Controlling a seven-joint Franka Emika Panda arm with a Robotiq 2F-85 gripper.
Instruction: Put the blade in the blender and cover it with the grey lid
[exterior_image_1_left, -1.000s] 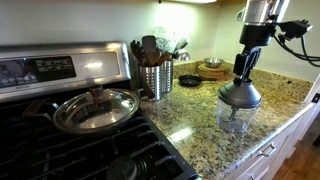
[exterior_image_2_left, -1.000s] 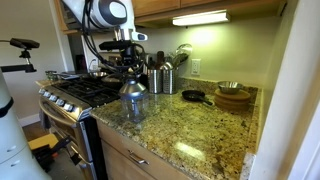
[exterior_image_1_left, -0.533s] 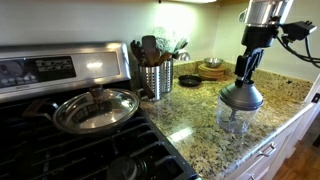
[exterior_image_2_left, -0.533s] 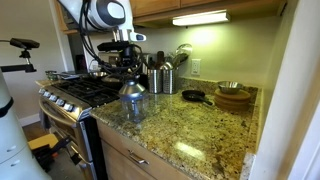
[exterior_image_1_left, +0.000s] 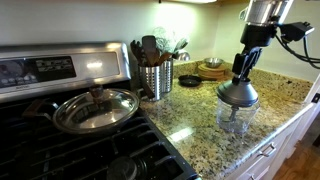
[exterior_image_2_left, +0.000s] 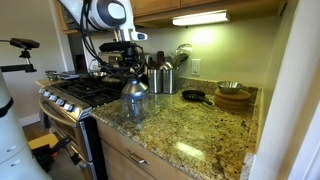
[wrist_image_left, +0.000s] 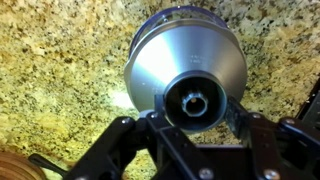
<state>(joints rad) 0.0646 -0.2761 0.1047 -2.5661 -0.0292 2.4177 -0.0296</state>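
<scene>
My gripper (exterior_image_1_left: 243, 72) is shut on the knob of the grey lid (exterior_image_1_left: 238, 95) and holds it right on top of the clear blender (exterior_image_1_left: 234, 120), which stands on the granite counter near its front edge. In an exterior view the lid (exterior_image_2_left: 133, 87) caps the blender (exterior_image_2_left: 135, 106) below the gripper (exterior_image_2_left: 131, 70). In the wrist view the grey lid's dome (wrist_image_left: 185, 55) fills the middle, with the gripper (wrist_image_left: 195, 108) fingers on either side of its knob. The blade is hidden.
A shiny steel pan lid (exterior_image_1_left: 95, 108) sits on the stove beside the counter. A ribbed steel utensil canister (exterior_image_1_left: 155, 78), a small black pan (exterior_image_1_left: 189, 80) and a steel bowl on stacked round wooden boards (exterior_image_1_left: 211, 70) stand behind the blender. The counter edge (exterior_image_1_left: 270, 140) is close in front.
The lid and gripper have shifted only very slightly over the blender. Nothing else has moved.
</scene>
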